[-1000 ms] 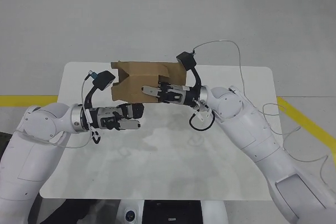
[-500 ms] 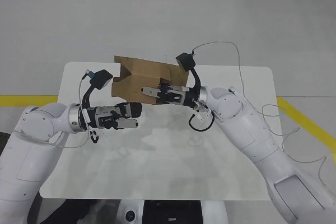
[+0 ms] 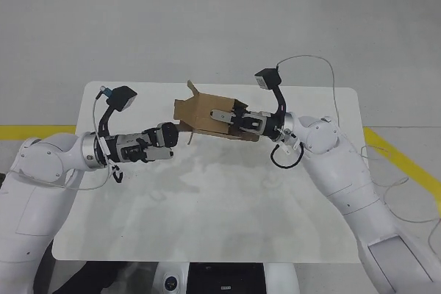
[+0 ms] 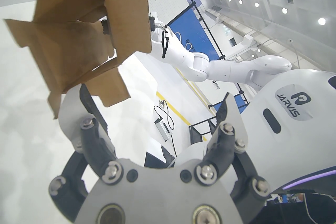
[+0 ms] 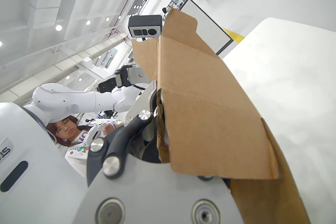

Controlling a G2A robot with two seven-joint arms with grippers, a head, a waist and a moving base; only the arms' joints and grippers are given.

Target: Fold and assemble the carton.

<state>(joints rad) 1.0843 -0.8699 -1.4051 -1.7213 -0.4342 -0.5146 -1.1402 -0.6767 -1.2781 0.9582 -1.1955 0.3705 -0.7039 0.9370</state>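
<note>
The brown carton [image 3: 204, 112] hangs above the far middle of the white table [image 3: 206, 220], partly unfolded with its flaps sticking out. My right gripper [image 3: 219, 116] comes in from the right and is shut on one carton wall [image 5: 199, 104]; one finger [image 5: 140, 108] lies against the wall and the other is hidden behind the cardboard. My left gripper [image 3: 180, 134] sits just left of and below the carton, open with nothing between its fingers [image 4: 149, 109]. One left finger [image 4: 76, 104] lies close under the carton's lowest flap [image 4: 107, 88].
The table's near half and both sides lie free of objects. A yellow floor line [image 3: 29, 131] runs beyond the table's left and right edges. The right arm's cable [image 3: 316, 62] loops above the far right of the table.
The right gripper has carried the carton to the right and turned it. The left gripper has drawn back a little to the left and towards the table's far side.
</note>
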